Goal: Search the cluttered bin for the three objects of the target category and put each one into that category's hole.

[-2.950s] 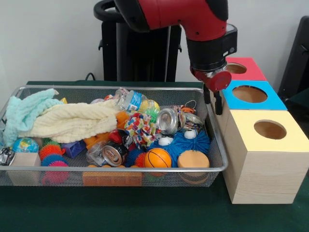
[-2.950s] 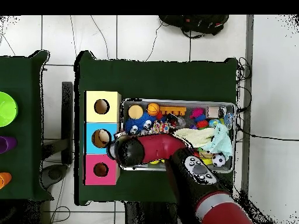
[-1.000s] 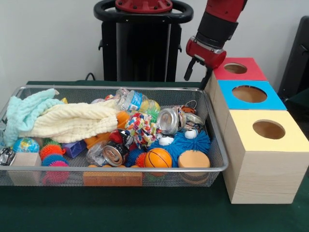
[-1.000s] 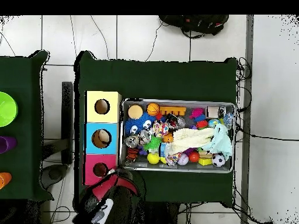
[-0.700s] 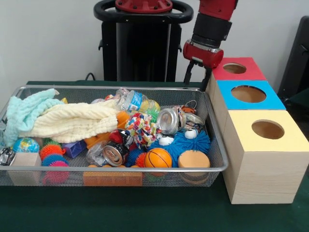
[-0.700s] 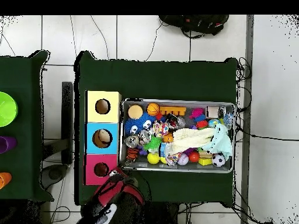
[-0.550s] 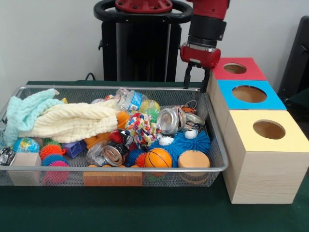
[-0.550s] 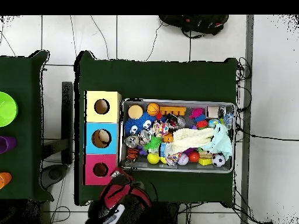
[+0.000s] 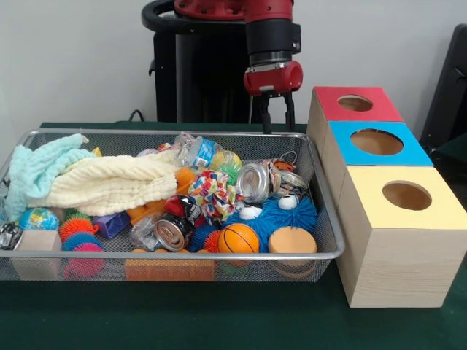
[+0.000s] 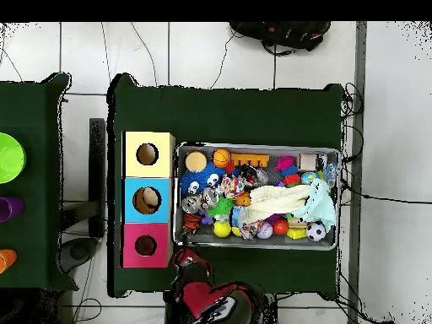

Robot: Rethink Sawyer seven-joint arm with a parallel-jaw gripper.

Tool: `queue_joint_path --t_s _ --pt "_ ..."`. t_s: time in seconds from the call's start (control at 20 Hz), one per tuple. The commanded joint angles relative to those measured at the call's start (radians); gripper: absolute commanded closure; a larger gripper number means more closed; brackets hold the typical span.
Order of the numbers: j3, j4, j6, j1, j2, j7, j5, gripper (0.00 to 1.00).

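My gripper [image 9: 278, 120] hangs tilted over the far rim of the wire bin [image 9: 182, 254], left of the red box [image 9: 379, 111]. It is open and holds nothing. Seen from above, the gripper [image 10: 189, 256] sits just outside the bin's edge [image 10: 253, 247]. The bin holds a crushed can [image 9: 173, 233], a silver can [image 9: 254, 182], a basketball [image 9: 238, 238], a blue fuzzy toy [image 9: 281, 215] and a water bottle [image 9: 197, 151]. A blue box [image 9: 410, 154] and a yellow box [image 9: 379, 213] follow the red one, each with a round hole. Something tan shows inside the blue box's hole [image 10: 148, 200].
A cream towel [image 9: 109, 182] and a mint cloth [image 9: 36, 168] cover the bin's left part, with spiky balls [image 9: 76, 226] and a wooden block [image 9: 36, 251] below them. The black pedestal [image 9: 208, 73] stands behind the bin. Green cloth [image 9: 219, 321] covers the table.
The gripper swung left from beside the red box to above the bin's far rim and now hangs tilted. The bin's contents have not moved.
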Motion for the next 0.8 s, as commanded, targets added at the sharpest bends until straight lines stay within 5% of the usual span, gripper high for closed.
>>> queue_joint_path --t_s 0.05,0.8 --pt "0.039 -0.025 0.061 -0.064 0.126 -0.004 -0.004 0.00" --pt "0.040 -0.037 0.085 0.032 0.146 -0.011 0.123 0.00"
